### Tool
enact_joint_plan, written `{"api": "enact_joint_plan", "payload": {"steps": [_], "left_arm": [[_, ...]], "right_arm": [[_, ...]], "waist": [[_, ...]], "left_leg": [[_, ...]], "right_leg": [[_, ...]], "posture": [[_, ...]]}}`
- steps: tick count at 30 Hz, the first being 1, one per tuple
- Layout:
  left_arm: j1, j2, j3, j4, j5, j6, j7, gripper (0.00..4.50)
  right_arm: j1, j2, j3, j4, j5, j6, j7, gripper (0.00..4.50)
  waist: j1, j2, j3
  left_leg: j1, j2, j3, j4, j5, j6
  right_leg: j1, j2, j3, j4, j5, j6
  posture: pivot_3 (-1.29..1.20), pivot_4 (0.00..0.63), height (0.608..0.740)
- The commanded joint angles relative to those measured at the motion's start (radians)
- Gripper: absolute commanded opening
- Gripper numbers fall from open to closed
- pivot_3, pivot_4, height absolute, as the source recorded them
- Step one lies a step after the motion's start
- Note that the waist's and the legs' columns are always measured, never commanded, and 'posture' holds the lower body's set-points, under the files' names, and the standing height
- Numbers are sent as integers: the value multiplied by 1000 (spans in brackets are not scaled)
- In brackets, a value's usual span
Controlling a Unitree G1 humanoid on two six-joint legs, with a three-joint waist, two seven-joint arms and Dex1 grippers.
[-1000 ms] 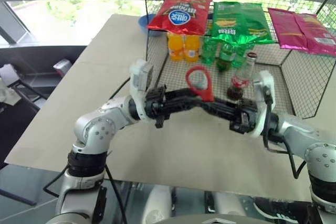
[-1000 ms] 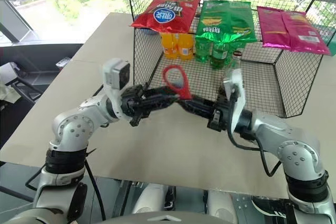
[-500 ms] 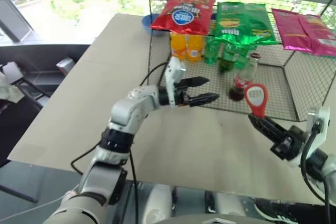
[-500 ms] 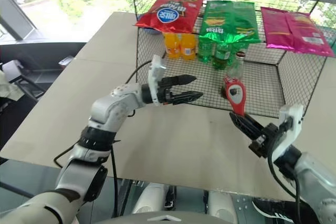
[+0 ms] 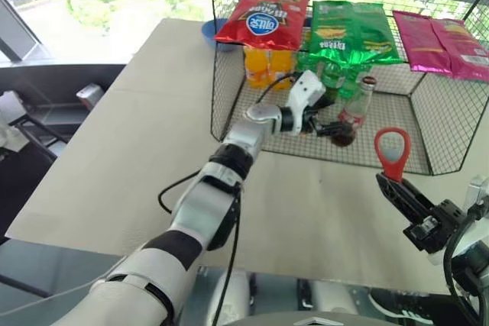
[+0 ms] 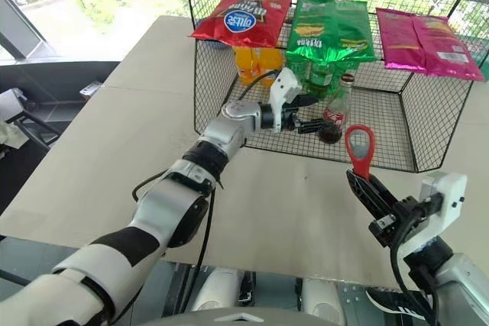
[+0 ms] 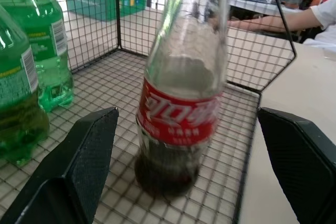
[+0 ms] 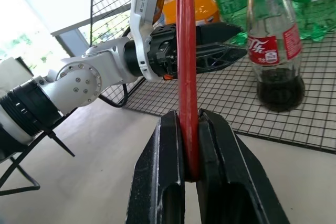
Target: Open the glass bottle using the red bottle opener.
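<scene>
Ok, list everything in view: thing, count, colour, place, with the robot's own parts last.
glass bottle: one, clear with dark liquid and red label, standing on the wire cage floor.
red bottle opener: one, red, upright in the right gripper.
green bottles: at least two, green, in the cage beside the glass bottle.
orange soda bottles: two, orange, at the back of the cage.
chip bags: red, green, pink, lying on top of the cage.
wire cage: one, black, on the table.
table: one, beige.
left gripper: black, open, fingertips just short of the glass bottle.
right gripper: black, shut on the opener's handle.
</scene>
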Motion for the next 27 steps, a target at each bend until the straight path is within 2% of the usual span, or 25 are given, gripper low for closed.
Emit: {"api": "enact_joint_plan", "payload": {"steps": [1, 10, 14, 17, 20, 24, 27], "left_arm": [[-71, -48, 35, 85, 34, -84, 16, 4358], [-136, -121, 100, 198, 83, -155, 110, 4358], [-157, -149, 114, 238, 113, -171, 202, 4358], [-166, -164, 135, 260, 117, -170, 219, 3733], [-165, -167, 144, 267, 131, -180, 220, 2400], [-152, -159, 153, 253, 132, -204, 165, 2296], [-137, -126, 166, 206, 102, -195, 39, 2296]], "right_arm": [[19, -23, 11, -39, 4, -76, -26, 0], [56, -75, 60, -39, -9, -172, -61, 0], [61, -92, 78, -39, -16, -196, -72, 0], [59, -104, 94, -39, -23, -212, -82, 0], [64, -113, 108, -39, -31, -229, -87, 0], [71, -120, 120, -39, -42, -246, -92, 0], [66, -125, 134, -39, -53, -254, -94, 0]], "waist": [[0, 0, 0], [0, -1, 0], [0, -1, 0], [0, -1, 0], [0, -1, 0], [0, -1, 0], [0, -1, 0]], "left_leg": [[0, 0, 0, 0, 0, 0], [0, 0, 0, 0, 0, 1], [0, 0, 0, 0, 0, 1], [0, 0, 0, 0, 0, 1], [0, 0, 0, 0, 0, 1], [0, 0, 0, 0, 0, 1], [0, 0, 0, 0, 0, 1]], "right_leg": [[0, 0, 0, 0, 0, 0], [0, 0, 0, 0, 0, 1], [0, 0, 0, 0, 0, 1], [0, 0, 0, 0, 0, 1], [0, 0, 0, 0, 0, 1], [0, 0, 0, 1, 0, 1], [0, 0, 0, 1, 0, 1]], "posture": [[0, 150, 740], [0, 150, 740], [0, 150, 740], [0, 150, 740], [0, 150, 740], [0, 150, 740], [0, 150, 740]]}}
